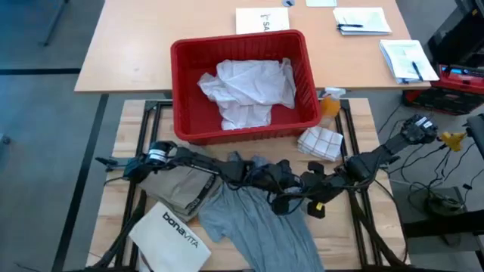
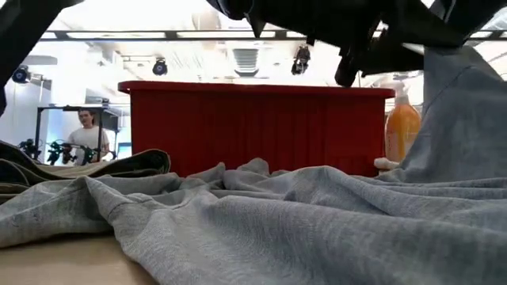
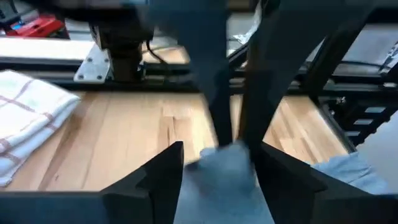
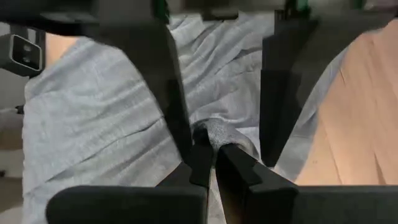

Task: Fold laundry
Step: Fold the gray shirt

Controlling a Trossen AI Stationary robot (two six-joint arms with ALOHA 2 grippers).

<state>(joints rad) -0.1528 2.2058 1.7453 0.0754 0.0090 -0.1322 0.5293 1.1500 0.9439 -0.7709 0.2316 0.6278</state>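
Note:
The grey T-shirt (image 1: pixel 257 223) lies spread and rumpled on the near middle of the table. Both grippers meet over its far part. My right gripper (image 4: pixel 211 165), also seen from above (image 1: pixel 302 189), is shut on a bunch of the T-shirt. My left gripper (image 3: pixel 221 180) is open, and its fingers stand on either side of that bunch. The khaki piece (image 1: pixel 178 189) lies flat under my left arm. The white shirt (image 1: pixel 246 91) lies crumpled in the red bin (image 1: pixel 189 60). My right gripper pinches a small bunched fold of the grey T-shirt (image 4: pixel 214 134) between its two fingers. The cloth rises from the table to the hold (image 2: pixel 463 95), and the rest lies on the table. My left gripper has grey cloth (image 3: pixel 224 165) between its open fingers; whether they touch it I cannot tell.
The white "bonavita" bag (image 1: pixel 174 234) lies at the near left corner. A folded checked towel (image 1: pixel 320 142) and an orange bottle (image 1: pixel 330 104) stand just right of the bin. Papers lie on the far table. A person (image 2: pixel 85 134) stands in the room behind.

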